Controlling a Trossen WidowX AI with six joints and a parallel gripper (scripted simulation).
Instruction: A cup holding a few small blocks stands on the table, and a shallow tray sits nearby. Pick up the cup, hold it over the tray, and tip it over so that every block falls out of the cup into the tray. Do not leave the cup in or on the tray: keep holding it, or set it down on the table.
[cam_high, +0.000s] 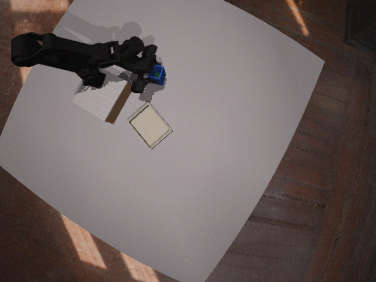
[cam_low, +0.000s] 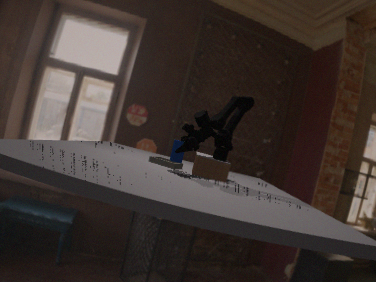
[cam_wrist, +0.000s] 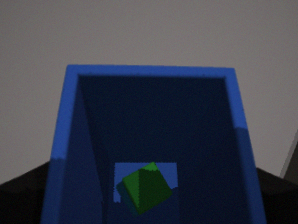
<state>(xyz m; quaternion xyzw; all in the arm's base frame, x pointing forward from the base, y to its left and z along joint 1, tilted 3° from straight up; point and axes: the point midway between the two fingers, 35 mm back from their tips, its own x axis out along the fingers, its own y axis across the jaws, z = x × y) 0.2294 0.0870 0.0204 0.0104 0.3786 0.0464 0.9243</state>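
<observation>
My gripper (cam_high: 153, 75) (cam_low: 179, 149) is shut on the blue cup (cam_high: 161, 76) (cam_low: 176, 154) (cam_wrist: 150, 71), with a dark finger at each side of it in the wrist view. The cup is upright or nearly so and hangs a little above the table, its shadow apart below it. A green block (cam_high: 157, 74) (cam_wrist: 152, 187) lies at the bottom inside the cup; I cannot tell whether more blocks are hidden. The shallow cream tray (cam_high: 150, 126) (cam_low: 165, 162) lies flat on the table, below the cup in the top view. The cup is beside the tray, not over it.
A box with a white top and brown side (cam_high: 118, 104) (cam_low: 211, 168) stands on the table (cam_high: 210, 165) (cam_low: 125, 185) beside the tray, partly under the arm. The arm reaches across from the left in the top view.
</observation>
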